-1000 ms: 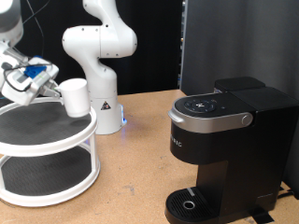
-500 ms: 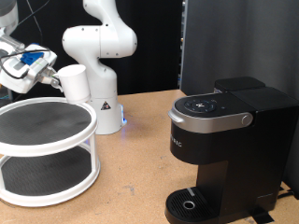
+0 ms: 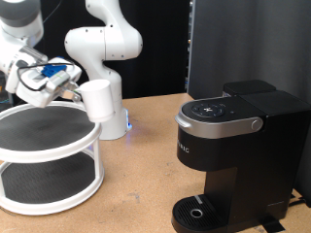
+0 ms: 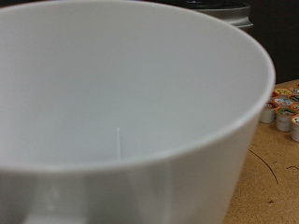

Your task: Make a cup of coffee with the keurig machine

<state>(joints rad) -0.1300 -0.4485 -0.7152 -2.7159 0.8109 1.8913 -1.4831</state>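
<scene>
My gripper (image 3: 72, 87) is shut on the white cup (image 3: 100, 100) and holds it in the air above the right edge of the two-tier round stand (image 3: 49, 155), at the exterior view's left. The cup fills the wrist view (image 4: 121, 112), which looks into its empty white inside. The black keurig machine (image 3: 236, 155) stands at the exterior view's right, lid shut, with its silver-grey handle (image 3: 255, 123) and round drip tray (image 3: 197, 212) bare. The cup is well to the left of the machine.
A white robot arm base (image 3: 105, 68) stands behind the cup with a small blue light at its foot. A black panel rises behind the machine. Several coffee pods (image 4: 283, 107) lie on the wooden table (image 3: 136, 194) in the wrist view.
My gripper has carried the cup up off the stand's top tier and then rightward toward the machine over the last second.
</scene>
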